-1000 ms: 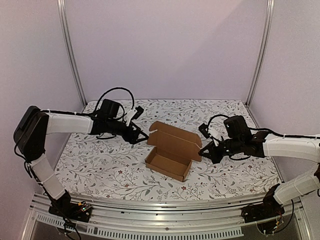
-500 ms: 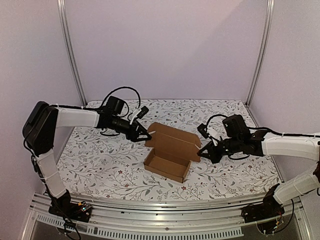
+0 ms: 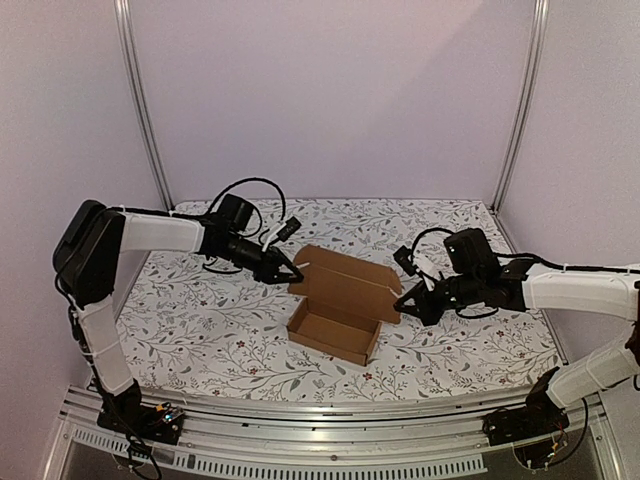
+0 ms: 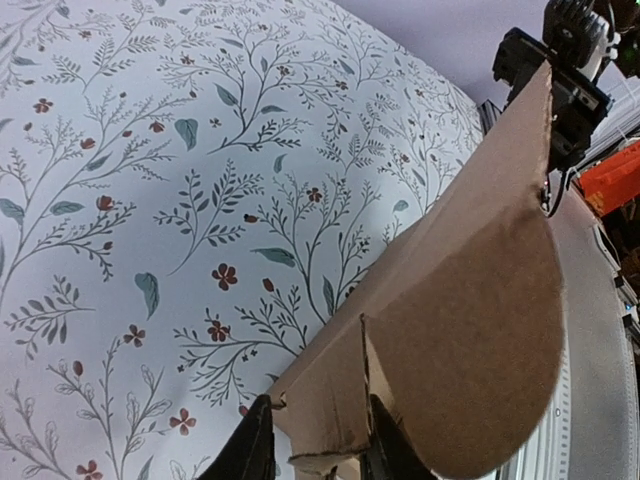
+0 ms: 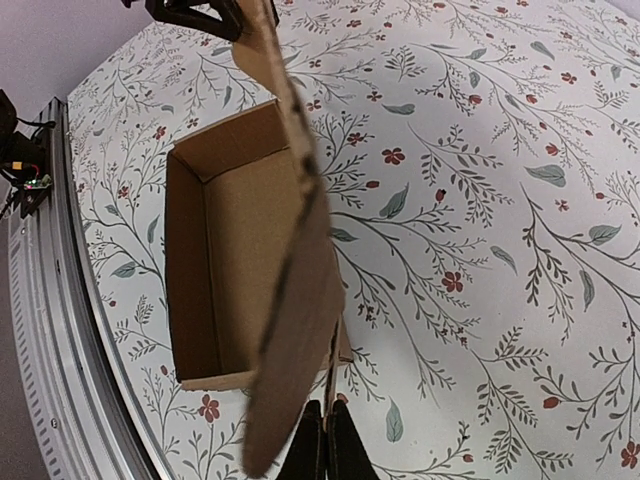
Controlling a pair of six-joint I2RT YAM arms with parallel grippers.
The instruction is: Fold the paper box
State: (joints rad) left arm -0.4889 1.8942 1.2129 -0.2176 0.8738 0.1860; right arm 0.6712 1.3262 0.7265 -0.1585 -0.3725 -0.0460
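Left gripper (image 3: 291, 274) reaches the far left corner of the paper box (image 3: 335, 325), which sits open near the middle of the floral worktop (image 3: 200, 330) with its lid upright. The right gripper (image 3: 403, 303) meets the lid's right end. From the left wrist, the fingers (image 4: 255, 455) flank a flap corner, though whether they clamp it cannot be told. From the right wrist, the fingers, pressed together, pinch the lid's thin edge.
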